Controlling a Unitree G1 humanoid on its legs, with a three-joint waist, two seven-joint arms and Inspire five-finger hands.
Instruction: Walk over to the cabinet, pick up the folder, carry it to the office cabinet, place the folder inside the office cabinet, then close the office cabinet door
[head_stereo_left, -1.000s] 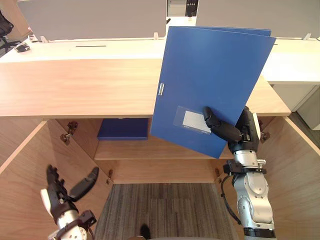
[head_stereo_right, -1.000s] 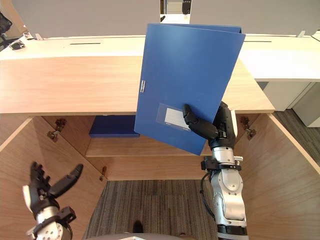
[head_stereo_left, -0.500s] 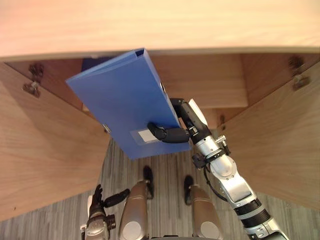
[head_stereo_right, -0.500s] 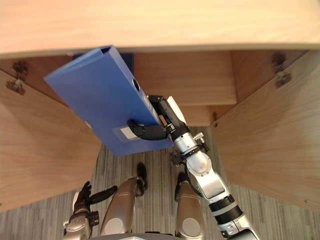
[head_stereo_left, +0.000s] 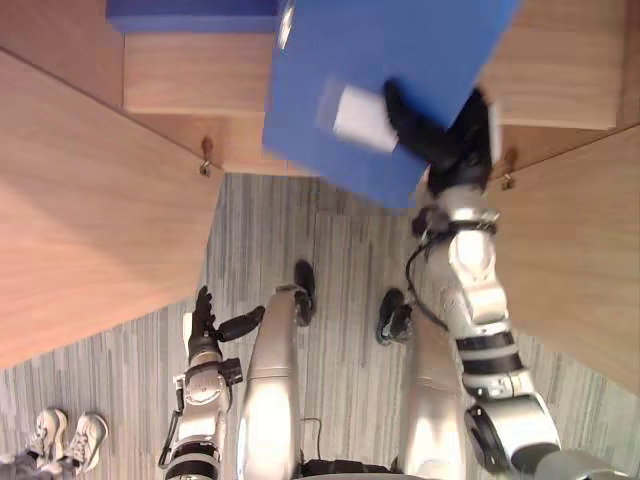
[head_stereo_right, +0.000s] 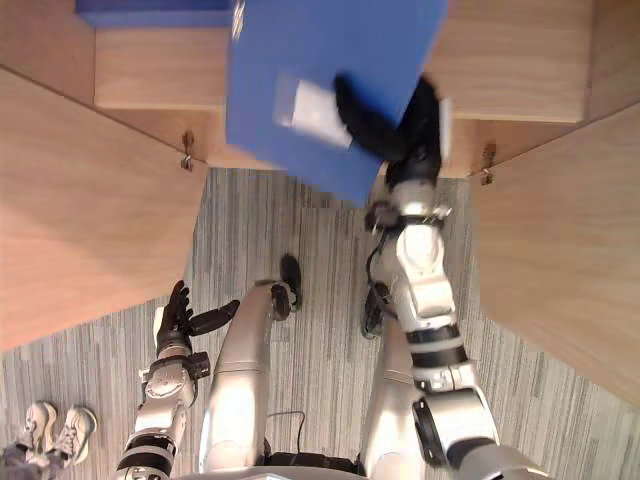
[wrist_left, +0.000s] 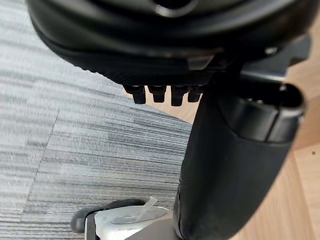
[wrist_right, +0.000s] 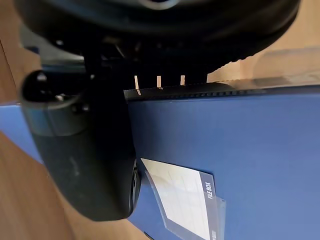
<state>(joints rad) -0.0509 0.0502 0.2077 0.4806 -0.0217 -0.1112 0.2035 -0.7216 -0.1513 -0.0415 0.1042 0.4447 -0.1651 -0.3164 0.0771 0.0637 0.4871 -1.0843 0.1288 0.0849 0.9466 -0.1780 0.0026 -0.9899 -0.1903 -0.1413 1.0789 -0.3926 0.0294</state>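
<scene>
One hand, the right hand (head_stereo_left: 450, 145), grips the lower corner of the blue folder (head_stereo_left: 400, 50), which reaches slanted from it toward the shelf (head_stereo_left: 190, 75) of the open office cabinet, while the left hand (head_stereo_left: 207, 330) hangs relaxed and open, well apart near the floor.

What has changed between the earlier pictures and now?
The head camera has tipped down, shifting the whole view. The right hand has lowered the blue folder from in front of the cabinet top to the level of the open cabinet's shelf. Unchanged: the right hand's grip on the folder, the left hand open and low, the other blue folder on the shelf.
</scene>
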